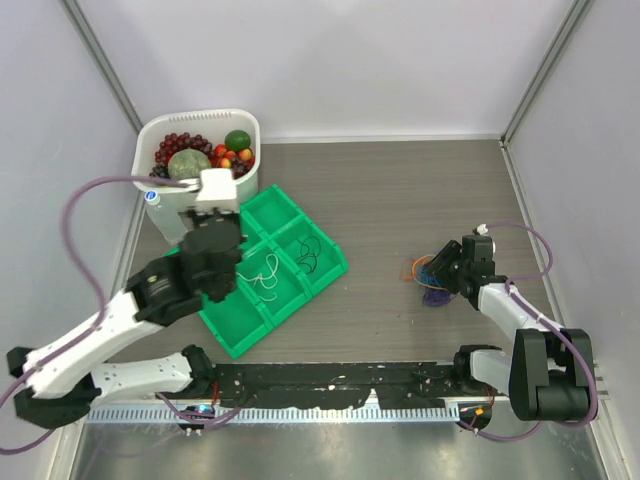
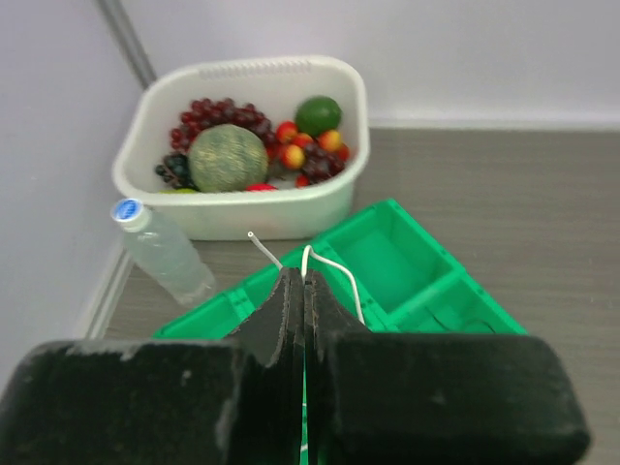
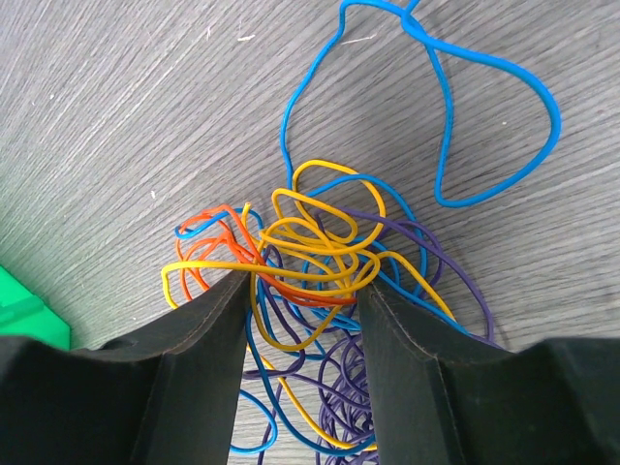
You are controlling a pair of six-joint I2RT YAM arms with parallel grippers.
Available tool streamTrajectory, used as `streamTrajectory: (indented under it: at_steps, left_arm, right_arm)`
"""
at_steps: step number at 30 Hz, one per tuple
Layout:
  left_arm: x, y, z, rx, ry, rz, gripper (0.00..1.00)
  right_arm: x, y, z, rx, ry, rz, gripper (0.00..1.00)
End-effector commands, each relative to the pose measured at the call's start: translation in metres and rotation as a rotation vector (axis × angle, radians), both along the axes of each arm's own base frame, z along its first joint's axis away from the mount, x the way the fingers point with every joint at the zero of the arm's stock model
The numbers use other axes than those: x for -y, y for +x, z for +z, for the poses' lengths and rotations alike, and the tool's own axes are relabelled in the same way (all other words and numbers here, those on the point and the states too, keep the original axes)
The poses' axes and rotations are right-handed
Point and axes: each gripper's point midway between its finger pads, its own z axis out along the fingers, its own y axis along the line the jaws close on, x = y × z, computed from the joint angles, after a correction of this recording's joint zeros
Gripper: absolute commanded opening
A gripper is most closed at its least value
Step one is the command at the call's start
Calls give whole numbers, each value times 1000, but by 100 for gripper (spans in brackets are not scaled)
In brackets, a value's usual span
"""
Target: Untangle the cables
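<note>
Left fingers pinch a white cable – right fingers sit at the tangle.

The left fingers [image 2: 291, 315] are pressed together on a white cable [image 2: 334, 271], and its thin end pokes out past the tips, over the green tray [image 1: 300, 215] on the left of the tabletop [image 1: 400, 190]. A black cable [image 1: 312, 255] lies in one box of that tray. Beyond the tray, at the far left, stand a white tub [image 1: 250, 130] full of fruit and a water bottle [image 2: 165, 252]. The right fingers [image 3: 218, 329] are apart, one on each side of the tangle [image 3: 310, 252] – orange, yellow, blue and purple cables knotted together on the right of the tabletop. A blue cable [image 3: 484, 126] spreads out beyond the knot.
</note>
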Motion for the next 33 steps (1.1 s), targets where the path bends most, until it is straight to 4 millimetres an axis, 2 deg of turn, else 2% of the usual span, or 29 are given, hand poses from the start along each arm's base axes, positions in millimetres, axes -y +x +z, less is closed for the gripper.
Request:
streamTrajectory:
  at_steps: [1,4,6,10,12,14,18,19,24,28,33]
  left_arm:
    - [79,29,-55,-127,44,-144,0]
    - [110,42,-56,-152,52,-183,0]
    - [123,50,-52,-143,48,-202,0]
    - [131,60,-62,-170,-6,-209,0]
    - [129,63,-79,-198,-39,-196,0]
    - [118,63,-102,-243,-67,-153,0]
    - [82,52,-153,-331,-114,-33,0]
    - [72,49,-172,-362,-118,-8,0]
    - [41,40,-233,-494,-221,109,0]
    - [45,47,-274,-615,-315,107,0]
    - [58,59,-299,-727,-277,115,0]
  right_arm:
    - [0,-10,-11,-52,-4,16,53]
    - [0,-10,-11,-50,-6,16,53]
    - [0,-11,-9,-46,-9,16,53]
    - [1,-11,-8,-40,-10,13,53]
    - [1,-11,-9,-40,-10,13,53]
    - [0,-11,-8,-38,-7,16,53]
    - [-1,-10,-9,-39,-3,25,52]
    - [-2,-10,-9,-40,-1,26,53]
    - [-4,-10,-11,-49,8,34,52]
    - [-4,-10,-10,-43,8,38,52]
    - [-4,-11,-9,-39,5,38,52]
